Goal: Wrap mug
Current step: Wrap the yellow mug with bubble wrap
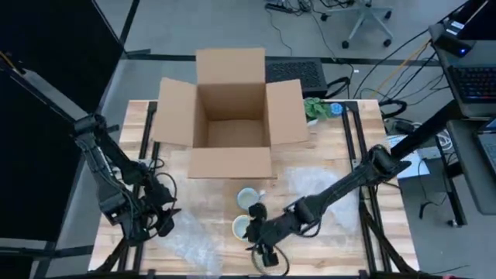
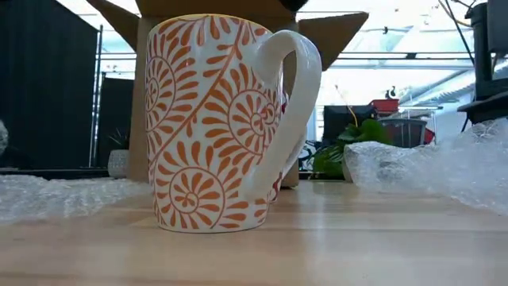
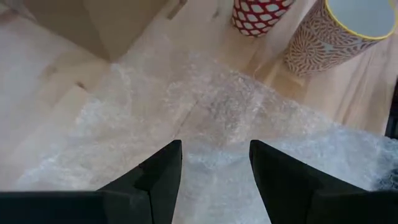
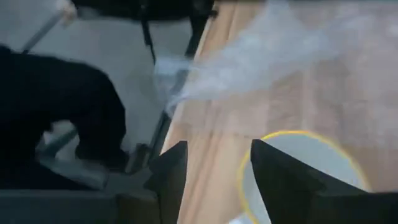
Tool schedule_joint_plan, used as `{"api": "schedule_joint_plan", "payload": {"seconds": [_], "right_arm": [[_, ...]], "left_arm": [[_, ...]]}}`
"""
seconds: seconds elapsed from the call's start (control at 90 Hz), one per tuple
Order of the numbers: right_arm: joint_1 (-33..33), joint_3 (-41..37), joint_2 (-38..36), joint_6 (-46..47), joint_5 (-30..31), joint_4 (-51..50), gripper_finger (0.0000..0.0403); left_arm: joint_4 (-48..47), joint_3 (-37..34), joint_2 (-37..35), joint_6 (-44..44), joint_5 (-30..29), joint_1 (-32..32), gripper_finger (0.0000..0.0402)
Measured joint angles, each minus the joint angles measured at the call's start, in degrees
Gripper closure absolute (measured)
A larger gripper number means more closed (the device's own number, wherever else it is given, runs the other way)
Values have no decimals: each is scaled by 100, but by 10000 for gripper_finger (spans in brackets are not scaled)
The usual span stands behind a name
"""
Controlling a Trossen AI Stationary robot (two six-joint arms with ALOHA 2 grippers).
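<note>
**Two mugs on the table, with bubble wrap on either side**

An orange-patterned mug (image 1: 242, 227) with a yellow rim stands upright on the wooden table (image 1: 341, 248), near its front edge. In the low view it fills the middle of the frame, handle turned to the picture's right. Just behind it stands a second mug (image 1: 249, 199), which the left wrist view shows as red with white spots (image 3: 255, 14). Behind both, an open cardboard box (image 1: 231, 116) sits with its flaps folded outward.

A sheet of bubble wrap (image 1: 190, 242) lies flat at the front left of the table, beside the orange mug. A second, crumpled sheet (image 1: 322, 186) lies to the right, under the right arm.

The left gripper (image 1: 164, 225) rests at the left edge of the flat sheet; the left wrist view shows its fingers (image 3: 158, 177) spread apart over the wrap, holding nothing. The right gripper (image 1: 258, 232) is above the height of the orange mug, just to its right, not touching it. In the right wrist view its fingers (image 4: 171, 168) are spread, with the mug's yellow rim (image 4: 298, 168) directly beyond them and not yet gripped.

A green plant (image 1: 316, 108) sits at the table's far right corner.
</note>
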Motion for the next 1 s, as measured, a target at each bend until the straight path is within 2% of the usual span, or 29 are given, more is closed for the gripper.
{"api": "schedule_joint_plan", "payload": {"seconds": [0.1,0.389,0.644,0.856,1.0], "right_arm": [[-25,564,362,145,32,-702,238],[-17,1749,1077,594,351,-1674,238],[-155,1970,1513,976,333,-2395,238],[-235,1974,1694,922,334,-2375,239],[-262,1977,1783,779,331,-2382,256]], "left_arm": [[0,0,0,0,0,0,223],[33,0,2,231,-11,0,223],[94,0,2,451,-28,0,223],[93,0,2,458,-33,2,223],[98,0,2,533,-35,2,223]]}}
